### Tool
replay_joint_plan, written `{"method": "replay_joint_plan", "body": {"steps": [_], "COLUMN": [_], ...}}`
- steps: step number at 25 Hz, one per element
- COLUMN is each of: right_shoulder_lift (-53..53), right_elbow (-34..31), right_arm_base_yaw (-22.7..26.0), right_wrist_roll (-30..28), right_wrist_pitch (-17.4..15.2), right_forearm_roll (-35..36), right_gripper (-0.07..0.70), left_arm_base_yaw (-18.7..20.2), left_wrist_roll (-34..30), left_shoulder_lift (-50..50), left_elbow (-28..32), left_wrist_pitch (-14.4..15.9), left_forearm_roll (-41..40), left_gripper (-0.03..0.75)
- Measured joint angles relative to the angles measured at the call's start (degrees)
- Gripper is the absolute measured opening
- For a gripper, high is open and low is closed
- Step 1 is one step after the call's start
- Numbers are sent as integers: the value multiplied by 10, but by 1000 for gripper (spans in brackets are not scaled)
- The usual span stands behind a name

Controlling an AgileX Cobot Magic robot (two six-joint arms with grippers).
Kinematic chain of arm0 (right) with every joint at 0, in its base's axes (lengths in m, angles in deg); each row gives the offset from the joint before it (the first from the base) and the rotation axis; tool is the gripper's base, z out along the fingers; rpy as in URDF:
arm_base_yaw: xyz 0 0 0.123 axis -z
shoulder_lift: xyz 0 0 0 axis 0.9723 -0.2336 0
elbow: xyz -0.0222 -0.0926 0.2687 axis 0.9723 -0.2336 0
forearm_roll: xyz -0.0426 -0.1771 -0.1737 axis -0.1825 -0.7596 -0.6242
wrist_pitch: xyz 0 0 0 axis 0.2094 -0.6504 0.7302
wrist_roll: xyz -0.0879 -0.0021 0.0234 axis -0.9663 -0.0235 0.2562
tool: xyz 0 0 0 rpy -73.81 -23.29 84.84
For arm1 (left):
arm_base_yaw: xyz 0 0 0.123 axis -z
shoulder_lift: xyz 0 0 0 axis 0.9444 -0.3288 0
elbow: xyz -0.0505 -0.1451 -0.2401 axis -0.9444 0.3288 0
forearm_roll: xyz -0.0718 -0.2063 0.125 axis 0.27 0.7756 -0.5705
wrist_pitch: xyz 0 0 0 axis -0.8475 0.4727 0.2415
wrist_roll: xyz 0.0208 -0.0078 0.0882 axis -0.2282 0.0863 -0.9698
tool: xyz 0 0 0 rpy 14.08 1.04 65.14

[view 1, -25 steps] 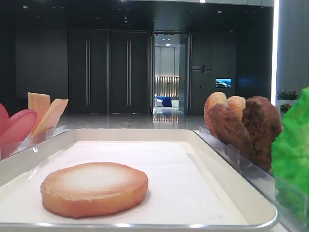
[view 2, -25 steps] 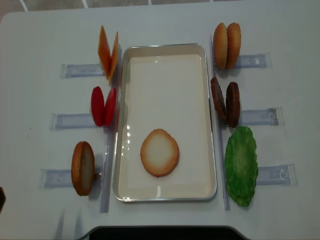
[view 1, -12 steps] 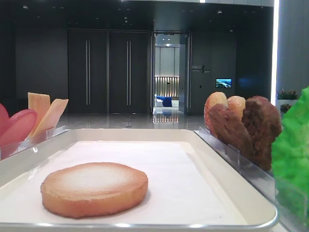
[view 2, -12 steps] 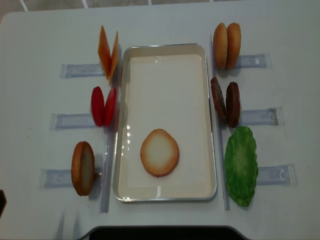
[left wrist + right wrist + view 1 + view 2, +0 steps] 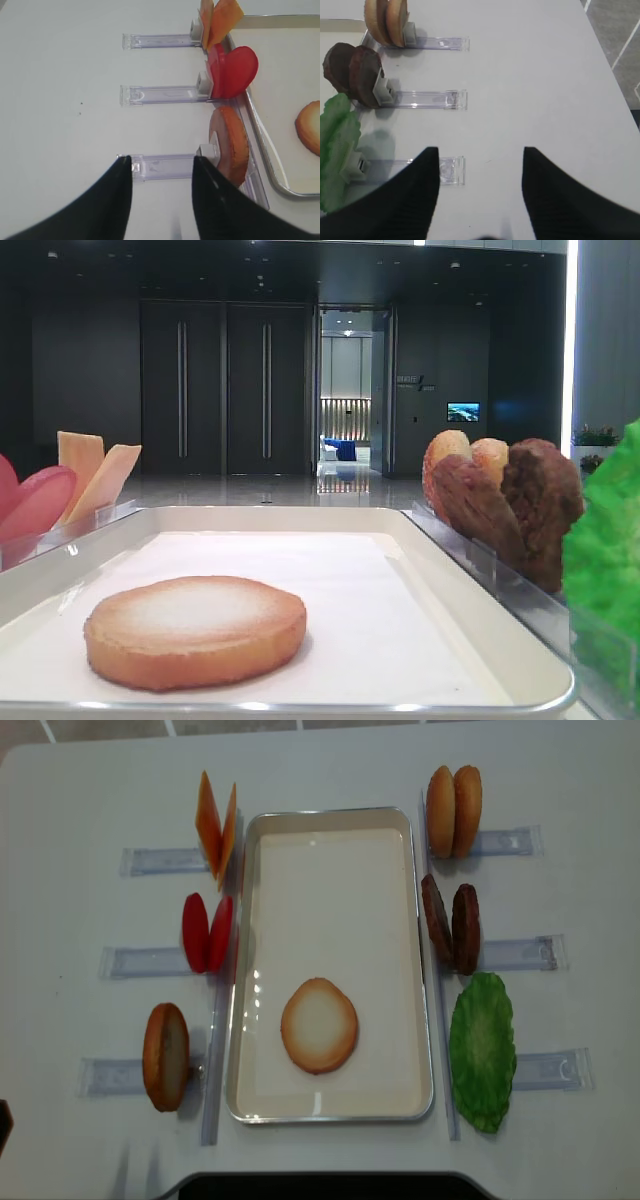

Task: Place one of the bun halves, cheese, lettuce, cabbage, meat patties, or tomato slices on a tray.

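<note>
**One bun half on the tray, both claws free**

A golden-rimmed round bun half (image 5: 319, 1025) lay flat, pale face up, in the near part of the large white rectangular tray (image 5: 331, 816) on the pale counter (image 5: 80, 800). Another bun half (image 5: 165, 1056) stood on edge in a clear plastic holder (image 5: 162, 166) left of the tray. The left claw (image 5: 161, 197) and right claw (image 5: 481, 186) each hovered over the counter, jaws parted, holding nothing
</note>
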Motion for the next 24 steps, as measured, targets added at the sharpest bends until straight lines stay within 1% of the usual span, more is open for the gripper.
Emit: {"method": "replay_joint_plan", "body": {"steps": [13, 24], "right_shoulder_lift": [0, 0], "right_elbow": [0, 0], "right_arm_base_yaw": [0, 0], "right_wrist_roll": [0, 0], "right_wrist_pitch": [0, 0], "right_forearm_roll": [0, 0], "right_gripper": [360, 360], "left_arm_base_yaw": [0, 0], "left_wrist_roll": [0, 0], "left_shoulder_lift": [0, 0], "left_elbow": [0, 0], "left_wrist_pitch": [0, 0], "left_forearm_roll": [0, 0], "left_gripper": [302, 252]}}
